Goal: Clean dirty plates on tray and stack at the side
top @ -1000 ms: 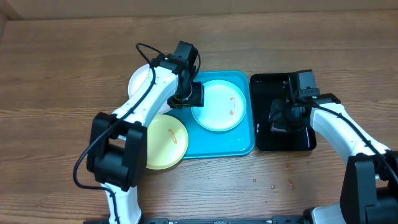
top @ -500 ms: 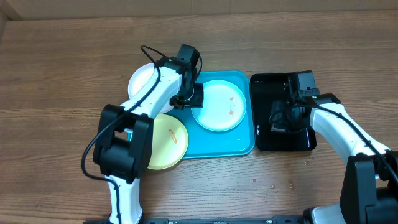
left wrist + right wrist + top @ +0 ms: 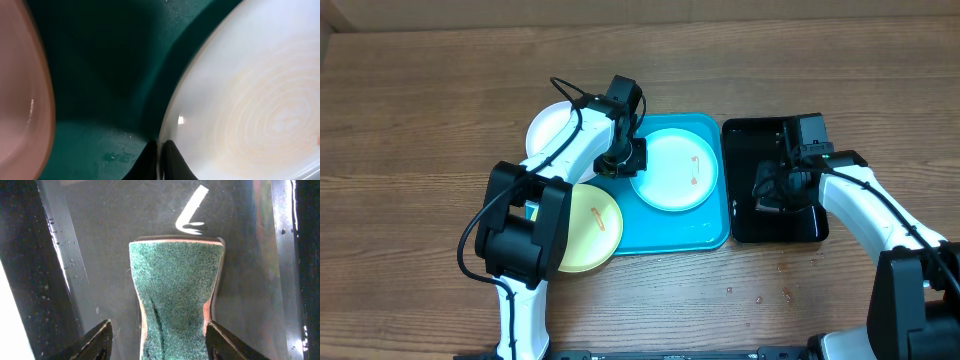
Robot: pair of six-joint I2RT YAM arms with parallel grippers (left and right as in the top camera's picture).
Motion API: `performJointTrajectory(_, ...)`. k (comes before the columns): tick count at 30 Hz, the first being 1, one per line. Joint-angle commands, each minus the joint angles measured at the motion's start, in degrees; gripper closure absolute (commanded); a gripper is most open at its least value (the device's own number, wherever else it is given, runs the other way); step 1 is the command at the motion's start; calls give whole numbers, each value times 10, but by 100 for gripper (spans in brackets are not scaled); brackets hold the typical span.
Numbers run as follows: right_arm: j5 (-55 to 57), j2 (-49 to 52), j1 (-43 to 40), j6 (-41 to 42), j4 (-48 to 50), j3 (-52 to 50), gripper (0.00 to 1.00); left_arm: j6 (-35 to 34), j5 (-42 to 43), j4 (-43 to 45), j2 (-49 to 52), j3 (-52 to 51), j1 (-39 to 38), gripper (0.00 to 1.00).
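Note:
A pale blue plate (image 3: 672, 170) with orange smears lies on the turquoise tray (image 3: 670, 232). My left gripper (image 3: 628, 158) is shut on that plate's left rim. In the left wrist view the two black fingertips (image 3: 161, 160) pinch the plate's edge (image 3: 240, 100) over the tray floor (image 3: 100, 75). A white plate (image 3: 546, 128) lies left of the tray, partly under the left arm. A yellow-green plate (image 3: 582, 228) with an orange smear overlaps the tray's left edge. My right gripper (image 3: 160, 340) stands open astride a green sponge (image 3: 175, 290).
A glossy black tray (image 3: 745, 225) stands right of the turquoise one, with the sponge and my right gripper (image 3: 770, 195) over it. Another plate's rim (image 3: 22, 100) shows at the left of the left wrist view. Small specks dot the wood near the front right.
My left gripper has shut on the pale blue plate's left rim, and the left arm has shifted a little. The right arm and sponge have not moved.

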Motion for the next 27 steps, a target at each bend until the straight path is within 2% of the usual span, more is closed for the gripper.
performJointTrajectory(1,5,0,1,-1,4,-14,36,2,-5,-3,3,9,-4,95)
performJointTrajectory(6,14,0,1,-1,57,-40,38,3,-5,-5,3,9,-4,95)
performJointTrajectory(11,17,0,1,-1,57,-41,51,14,-5,-14,3,9,-4,94)
performJointTrajectory(16,18,1,1,-1,66,-48,51,18,-5,-14,3,9,-4,95)
performJointTrajectory(18,18,1,1,-1,66,-48,55,18,-5,-14,3,9,-3,95)
performJointTrajectory(20,18,1,1,-1,65,-48,55,18,-6,-16,3,9,-3,94)
performJointTrajectory(22,18,1,1,-1,63,-48,49,18,-5,-17,3,9,-3,95)
performJointTrajectory(27,23,3,1,-1,68,-49,48,18,-5,-17,3,9,-3,95)
